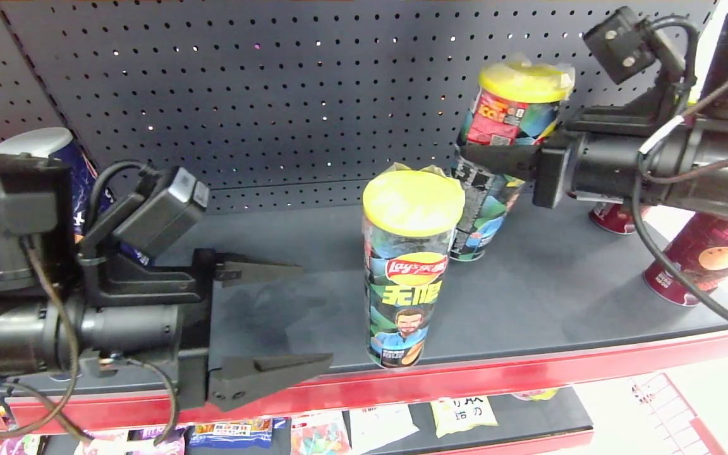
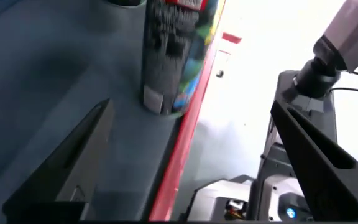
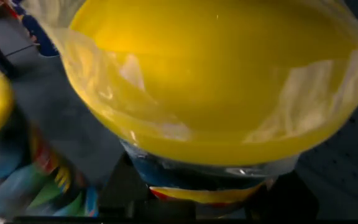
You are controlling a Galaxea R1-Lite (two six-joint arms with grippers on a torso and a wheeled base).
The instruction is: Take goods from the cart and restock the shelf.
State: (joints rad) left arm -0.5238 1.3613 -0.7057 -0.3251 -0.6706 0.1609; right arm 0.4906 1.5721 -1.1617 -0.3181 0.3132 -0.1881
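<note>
- Nearest to us, the left tool (image 1: 316,315) hangs over the front left part of the shelf (image 1: 528,297). Its jaws are spread wide and hold nothing.
- Under the shelf's red front lip (image 1: 528,370), small snack packets (image 1: 465,414) lie on a lower board.
- The front can (image 1: 411,272) stands upright just behind the lip, right of the left tool and apart from it. It has a yellow lid under loose clear film. Its label shows a red oval logo, large yellow characters and a drawn bearded man in blue.
- Just behind it, the second can (image 1: 506,151), of the same kind, is tilted, and the right tool (image 1: 484,158) is clamped around its middle. Its lower end is down at the shelf, but we cannot tell whether it rests there.
- Farther right stand two dark red cans (image 1: 696,259).
- At the far left, a blue can with a white lid (image 1: 54,148) stands against the grey pegboard back (image 1: 275,95).
</note>
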